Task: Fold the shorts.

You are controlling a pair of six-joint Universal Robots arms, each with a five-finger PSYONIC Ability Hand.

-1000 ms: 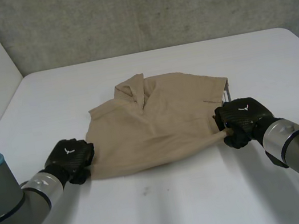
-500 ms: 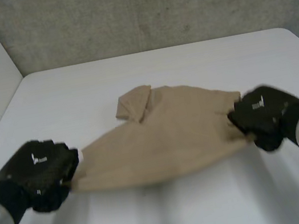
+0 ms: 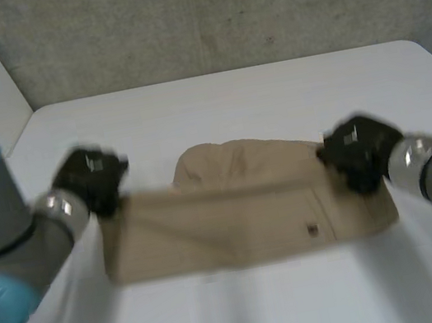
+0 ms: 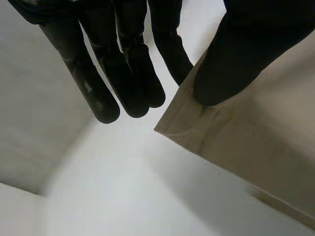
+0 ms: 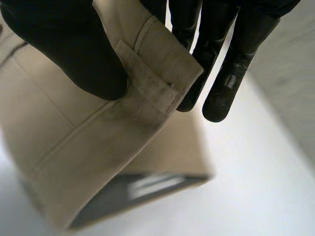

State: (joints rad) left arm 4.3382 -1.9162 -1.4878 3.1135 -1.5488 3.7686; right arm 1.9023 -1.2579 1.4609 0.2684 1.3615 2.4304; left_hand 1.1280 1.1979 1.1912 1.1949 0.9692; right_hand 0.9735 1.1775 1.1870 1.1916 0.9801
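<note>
My left hand [image 3: 91, 177] and right hand [image 3: 358, 149] each pinch an upper corner of the tan shorts [image 3: 242, 215] between thumb and fingers, the cloth stretched wide between them.

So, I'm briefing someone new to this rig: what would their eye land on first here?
The tan shorts, stretched wide over the middle of the white table. The left hand pinches one corner of the cloth and the right hand the opposite corner, thumb pressed against fingers in each wrist view.
</note>
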